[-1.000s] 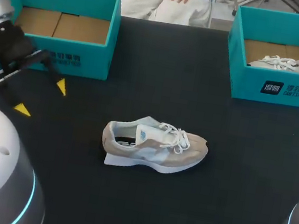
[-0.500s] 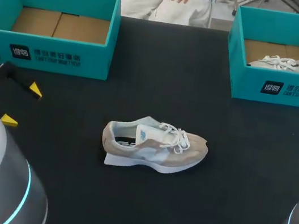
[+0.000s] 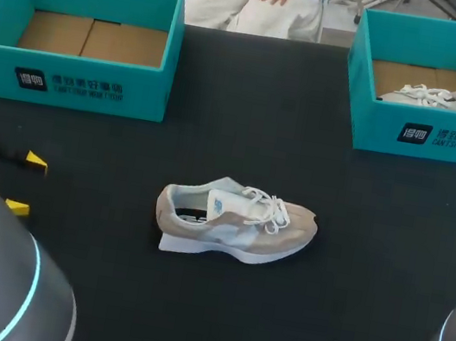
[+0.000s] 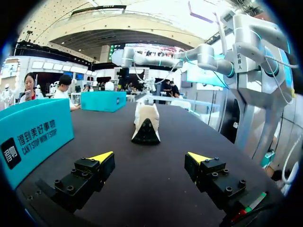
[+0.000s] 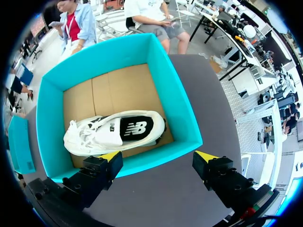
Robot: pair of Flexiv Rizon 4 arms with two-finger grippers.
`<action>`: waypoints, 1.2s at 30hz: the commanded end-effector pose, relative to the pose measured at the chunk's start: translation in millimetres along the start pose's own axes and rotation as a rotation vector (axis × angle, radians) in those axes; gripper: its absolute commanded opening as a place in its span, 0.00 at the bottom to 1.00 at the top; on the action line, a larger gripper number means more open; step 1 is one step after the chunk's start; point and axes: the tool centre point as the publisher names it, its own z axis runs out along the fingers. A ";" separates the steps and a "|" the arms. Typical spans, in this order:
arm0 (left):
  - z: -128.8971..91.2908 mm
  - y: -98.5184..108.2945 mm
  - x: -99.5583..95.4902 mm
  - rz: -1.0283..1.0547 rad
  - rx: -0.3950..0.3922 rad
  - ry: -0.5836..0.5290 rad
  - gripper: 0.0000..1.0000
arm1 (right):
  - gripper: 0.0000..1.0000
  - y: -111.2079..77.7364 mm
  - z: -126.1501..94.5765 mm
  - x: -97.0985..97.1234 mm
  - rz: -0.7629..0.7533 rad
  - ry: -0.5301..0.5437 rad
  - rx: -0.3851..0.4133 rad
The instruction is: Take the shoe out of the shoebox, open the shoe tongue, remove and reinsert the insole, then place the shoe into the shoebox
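Note:
A beige and light-blue shoe (image 3: 236,224) with white laces lies on its sole mid-table, toe to the right. In the left wrist view this shoe (image 4: 146,124) stands well ahead of my left gripper (image 4: 150,158), whose fingers are open with nothing between them. In the head view my left gripper (image 3: 26,184) sits low at the table's left edge, far from the shoe. My right gripper (image 5: 161,158) hangs open above the right shoebox (image 5: 182,113), over its near wall. A white shoe (image 5: 109,135) lies on its sole inside that box.
An empty teal shoebox (image 3: 76,84) (image 4: 33,137) with a cardboard floor stands at the back left, just beside my left gripper. The right shoebox (image 3: 426,138) with the second shoe (image 3: 437,99) stands at the back right. Dark bare table surrounds the middle shoe.
My left gripper has drawn back from in front of the left shoebox toward the table's near left edge, still open. The shoe and the right arm have not moved.

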 end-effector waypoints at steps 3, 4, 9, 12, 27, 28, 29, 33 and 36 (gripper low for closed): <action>4.4 12.7 2.5 0.035 -0.033 -0.017 1.00 | 1.00 -1.1 0.0 0.1 0.001 0.000 -0.003; 4.4 13.9 2.7 0.045 -0.047 -0.007 1.00 | 1.00 -1.1 0.0 0.1 0.001 0.000 -0.003; 4.9 19.0 1.6 0.057 -0.048 -0.007 1.00 | 1.00 -1.1 0.0 0.1 0.001 0.000 -0.003; 6.6 19.5 1.3 0.059 -0.023 0.010 1.00 | 1.00 -1.1 0.0 0.1 0.001 0.000 -0.003; 6.6 19.5 1.3 0.059 -0.023 0.010 1.00 | 1.00 -1.1 0.0 0.1 0.001 0.000 -0.003; 6.6 19.5 1.3 0.059 -0.023 0.010 1.00 | 1.00 -1.1 0.0 0.1 0.001 0.000 -0.003; 7.6 17.5 3.8 0.054 0.006 0.002 1.00 | 1.00 -1.1 0.0 0.1 0.001 0.000 -0.003; 24.1 10.7 10.2 0.073 -0.050 -0.091 1.00 | 1.00 -1.1 0.0 0.1 0.001 0.000 -0.003; 39.8 5.0 11.6 0.062 -0.078 -0.107 1.00 | 1.00 -1.1 0.0 0.1 0.001 0.000 -0.003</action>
